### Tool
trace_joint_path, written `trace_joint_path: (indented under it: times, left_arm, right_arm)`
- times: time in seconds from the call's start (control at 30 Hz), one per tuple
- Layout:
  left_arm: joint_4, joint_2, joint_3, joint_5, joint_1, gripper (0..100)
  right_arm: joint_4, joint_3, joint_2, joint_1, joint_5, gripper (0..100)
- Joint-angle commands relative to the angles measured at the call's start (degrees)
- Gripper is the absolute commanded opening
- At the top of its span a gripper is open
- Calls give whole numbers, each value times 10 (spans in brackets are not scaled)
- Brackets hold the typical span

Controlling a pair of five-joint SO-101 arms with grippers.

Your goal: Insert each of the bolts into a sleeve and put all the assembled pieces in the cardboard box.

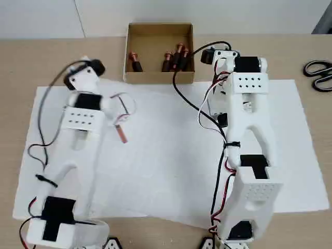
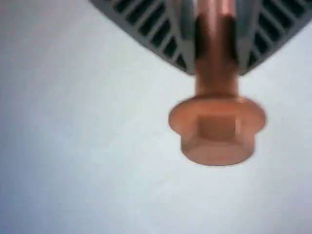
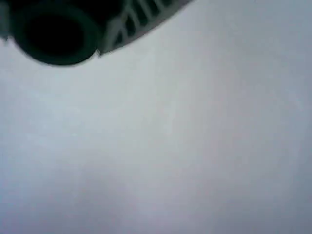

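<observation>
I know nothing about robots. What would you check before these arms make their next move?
1. Is the left gripper shut on the bolt: ok.
2. Is the right gripper holding the sleeve: ok.
3. Is the sleeve's hole open: ok, looks hollow.
4. Are bolt and sleeve lined up: not ok, they are apart.
5. Is there room in the cardboard box: ok.
6. Are the cables out of the way: cannot tell.

Bolt (image 2: 217,131) copper-like matt metal; cardboard box (image 1: 158,78) matt; sheet (image 1: 166,171) smooth paper; table (image 1: 31,57) wood.
</observation>
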Motion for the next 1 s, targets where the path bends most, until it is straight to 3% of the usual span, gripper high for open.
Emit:
trace_joint_path:
  times: [0.0, 0.1, 0.17, 0.5, 0.63, 0.97]
  left_arm:
    - [55, -17, -38, -126, 4, 5]
    - [49, -16, -35, -330, 6, 5]
    - [43, -16, -29, -401, 5, 5]
    - [-39, 57, 48, -422, -4, 26]
    - [-56, 130, 47, -420, -5, 89]
    - [-62, 150, 22, -405, -6, 90]
  right_arm:
    - [10, 1, -42, 0, -7, 3]
    - [10, 1, -42, -1, -7, 3]
    - [10, 1, -42, -1, -7, 3]
    - [9, 28, -45, -2, -7, 3]
    - [9, 28, -45, -2, -7, 3]
    - [9, 28, -45, -2, -7, 3]
